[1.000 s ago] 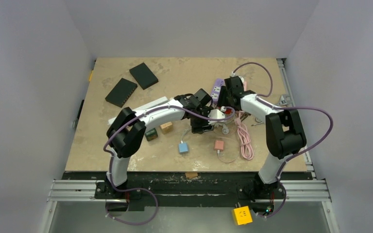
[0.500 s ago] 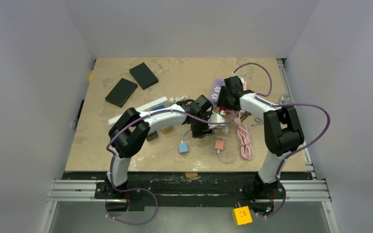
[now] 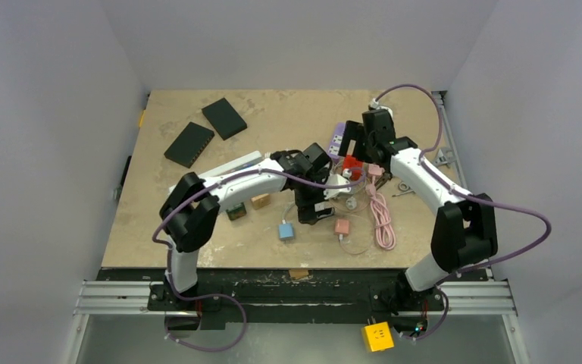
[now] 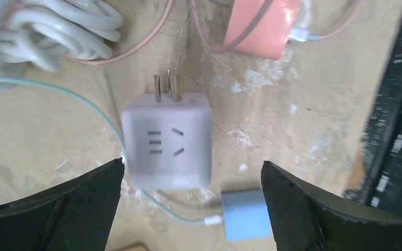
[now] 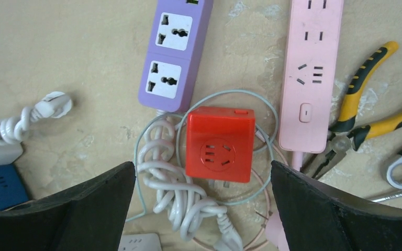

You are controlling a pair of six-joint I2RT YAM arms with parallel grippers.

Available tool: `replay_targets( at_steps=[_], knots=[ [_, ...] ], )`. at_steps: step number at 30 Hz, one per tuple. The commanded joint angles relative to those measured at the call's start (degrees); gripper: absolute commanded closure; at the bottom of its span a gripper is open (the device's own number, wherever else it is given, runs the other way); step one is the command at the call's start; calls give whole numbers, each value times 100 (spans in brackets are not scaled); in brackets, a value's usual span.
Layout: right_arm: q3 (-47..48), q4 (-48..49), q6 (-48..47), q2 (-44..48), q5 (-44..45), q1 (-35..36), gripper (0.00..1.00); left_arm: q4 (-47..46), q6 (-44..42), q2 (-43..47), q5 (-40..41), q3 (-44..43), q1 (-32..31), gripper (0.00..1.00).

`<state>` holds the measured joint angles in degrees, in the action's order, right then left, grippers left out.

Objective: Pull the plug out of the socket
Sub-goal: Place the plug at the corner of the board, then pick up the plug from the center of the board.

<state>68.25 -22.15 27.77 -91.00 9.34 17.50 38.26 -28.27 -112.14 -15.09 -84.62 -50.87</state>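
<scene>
No lettering, brand, number or sign can be read in any view. The faces of the red cube (image 5: 220, 150), the white cube (image 4: 167, 140), the purple strip (image 5: 177, 52) and the pink strip (image 5: 310, 73) show socket slots.

Top camera overlooks the whole table (image 3: 288, 114); both wrist cameras face down, close, sharing the white cable coil (image 4: 42, 31).

A purple power strip (image 5: 177, 52) and a pink power strip (image 5: 312, 68) lie apart on the desk (image 5: 57, 42); yellow-handled pliers (image 5: 353, 104) sit just beside the pink one.
</scene>
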Motion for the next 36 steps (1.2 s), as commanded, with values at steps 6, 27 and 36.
replay_targets(
  at_steps=[6,27,36],
  knots=[
    [409,-535,-193,1138,-129,-24,1,2879,535,1799,-970,-1856,445,0],
    [2842,-944,-715,-1549,1119,3602,1,2683,-1324,2814,-808,564,5898,0],
    [3021,-565,-791,-2149,986,3674,1,1542,-1644,2488,-549,1011,6010,0]
  ],
)
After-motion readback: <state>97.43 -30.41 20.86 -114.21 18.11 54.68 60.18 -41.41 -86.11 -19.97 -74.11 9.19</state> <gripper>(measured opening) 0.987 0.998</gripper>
